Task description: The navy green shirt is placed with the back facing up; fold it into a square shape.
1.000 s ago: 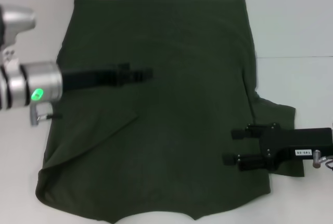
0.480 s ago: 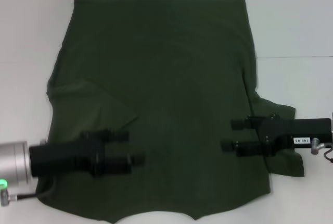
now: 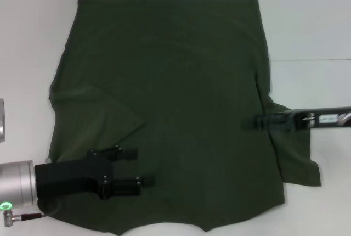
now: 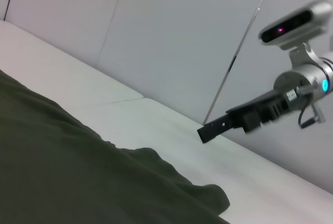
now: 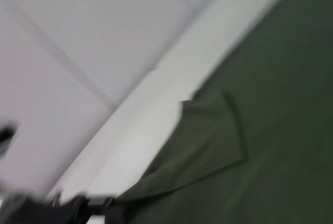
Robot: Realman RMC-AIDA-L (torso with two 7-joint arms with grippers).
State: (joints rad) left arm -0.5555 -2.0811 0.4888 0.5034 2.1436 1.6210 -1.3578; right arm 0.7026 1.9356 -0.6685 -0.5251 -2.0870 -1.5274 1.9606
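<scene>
Since 0.5 s ago, the right gripper (image 3: 258, 122) has turned edge-on over the right sleeve, jaw gap unreadable. Navy green shirt (image 3: 175, 99) covers the tabletop (image 3: 318, 22) centre, left sleeve folded in. Left gripper (image 3: 138, 167), jaws apart, hovers near the front-left corner. Pinch the right sleeve with the right gripper.

The left gripper (image 3: 137, 167) is reaching in from the near left, its two fingers (image 3: 130, 152) lying apart and pointing right. The right gripper (image 3: 253, 122) is stretching in from the right, turned edge-on, pointing left; its finger spacing is unreadable.
</scene>
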